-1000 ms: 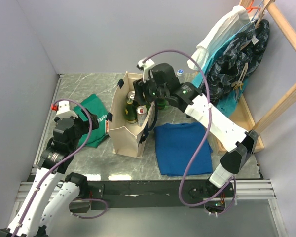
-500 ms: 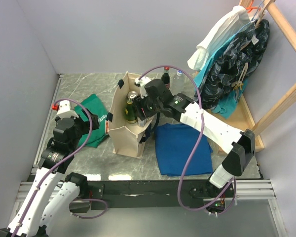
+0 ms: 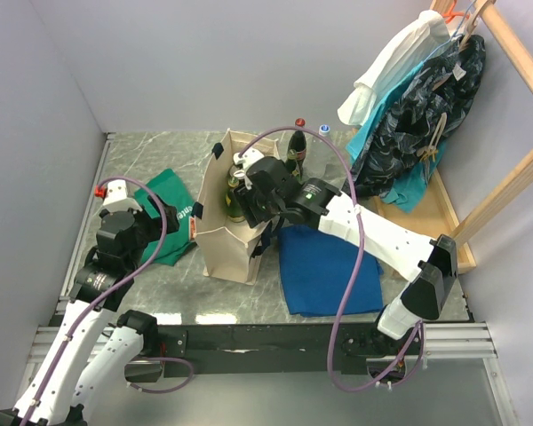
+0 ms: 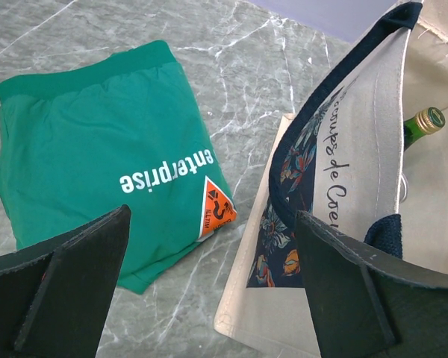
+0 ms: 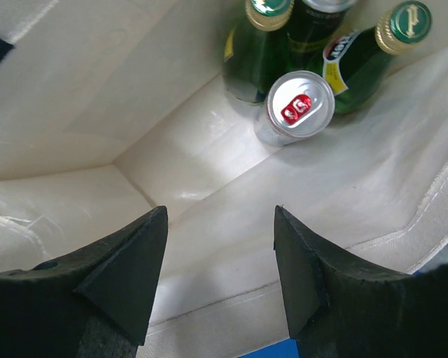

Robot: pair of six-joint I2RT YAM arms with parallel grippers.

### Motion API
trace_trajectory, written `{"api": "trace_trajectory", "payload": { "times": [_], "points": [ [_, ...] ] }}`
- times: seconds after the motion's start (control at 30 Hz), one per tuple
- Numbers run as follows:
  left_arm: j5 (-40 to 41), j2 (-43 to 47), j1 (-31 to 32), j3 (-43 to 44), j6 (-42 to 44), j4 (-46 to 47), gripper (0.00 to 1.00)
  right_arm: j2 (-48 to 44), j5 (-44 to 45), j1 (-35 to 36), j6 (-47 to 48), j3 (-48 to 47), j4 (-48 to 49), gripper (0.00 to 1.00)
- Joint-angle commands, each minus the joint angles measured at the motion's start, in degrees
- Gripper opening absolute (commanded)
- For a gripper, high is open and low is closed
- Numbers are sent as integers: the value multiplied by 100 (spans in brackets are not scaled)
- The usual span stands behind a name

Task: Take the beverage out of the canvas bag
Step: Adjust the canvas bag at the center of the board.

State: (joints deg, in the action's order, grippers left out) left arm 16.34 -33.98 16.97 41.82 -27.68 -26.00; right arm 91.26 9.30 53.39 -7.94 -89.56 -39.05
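The right jaws hang part-open just above the mouth of the canvas bag point(image 3: 224, 241), pointing down into it, with nothing held between them. In the right wrist view, the cream inner wall of the bag point(image 5: 97, 89) fills the space between and below the two fingers. Beyond the fingertips, on the bag's floor, stands a silver can point(image 5: 299, 107) with a red pull tab. It stands against a cluster of green glass bottles point(image 5: 257, 45), one of which wears a green and gold cap point(image 5: 407, 22). The can lies slightly toward the right finger's side and touches neither finger.

The left jaws stand wide open and hold nothing, well above the table point(image 4: 231, 67). Ahead of them, toward the left finger, lies a folded green cloth point(image 4: 97, 149) with white "enterprise" lettering. Ahead of the right finger stands the navy-edged corner of the bag point(image 4: 243, 321), with a green bottle top point(image 4: 422, 123) showing inside. Neither finger touches cloth or bag.

Just beside the back end of the bag, on the right arm's side, stands a dark bottle point(image 3: 295, 151) with a red cap. A folded blue cloth point(image 3: 329, 266) lies under that arm.
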Motion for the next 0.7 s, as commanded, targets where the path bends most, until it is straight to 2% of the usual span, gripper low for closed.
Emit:
{"api": "trace_trajectory", "payload": {
  "times": [0.0,0.4,0.67],
  "points": [
    [-34,5,17,203,61,121,96,-47,300,-4,-84,61,-173,66],
    [-34,-215,25,186,61,156,96,-126,336,-4,-567,474,28,67],
    [10,-311,17,186,70,148,96,251,441,-21,-480,106,344,69]
  ]
}}
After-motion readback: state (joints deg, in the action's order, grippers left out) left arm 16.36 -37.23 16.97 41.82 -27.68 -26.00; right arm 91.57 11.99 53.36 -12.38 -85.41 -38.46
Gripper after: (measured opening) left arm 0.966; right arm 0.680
